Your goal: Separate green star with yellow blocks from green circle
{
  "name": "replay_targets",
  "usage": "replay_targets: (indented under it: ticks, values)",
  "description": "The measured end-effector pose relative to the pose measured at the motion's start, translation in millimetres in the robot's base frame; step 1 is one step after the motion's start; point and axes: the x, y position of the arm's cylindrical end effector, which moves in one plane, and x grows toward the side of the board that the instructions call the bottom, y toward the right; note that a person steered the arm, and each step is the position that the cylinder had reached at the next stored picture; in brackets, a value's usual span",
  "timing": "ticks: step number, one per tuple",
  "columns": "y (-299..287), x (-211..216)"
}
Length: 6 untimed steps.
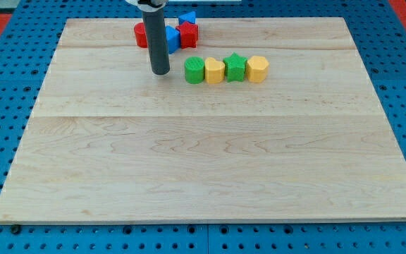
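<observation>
No jaws exist on this rod; with my tip point(161, 72) at 9 o'clock of the green circle point(194, 70), not touching any block, the whole row could be pushed together.

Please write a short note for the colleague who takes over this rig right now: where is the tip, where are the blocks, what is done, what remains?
My tip rests on the board, just to the view's left of the green circle, not touching it.
The row, from the view's left: green circle, yellow block, green star, second yellow block, all close together.
Red and blue blocks sit behind the rod, at the view's top.
Done: nothing visible; the row is not yet split.
Left: move the star and both yellows away from the circle.
</observation>
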Motion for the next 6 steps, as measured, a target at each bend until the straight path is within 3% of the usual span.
replay_targets:
  ticks: [2,3,4,6]
  values:
    - [0.0,12.8]
    - [30.2,48.4]
    - [96.7,35.4]
    - [21.2,42.4]
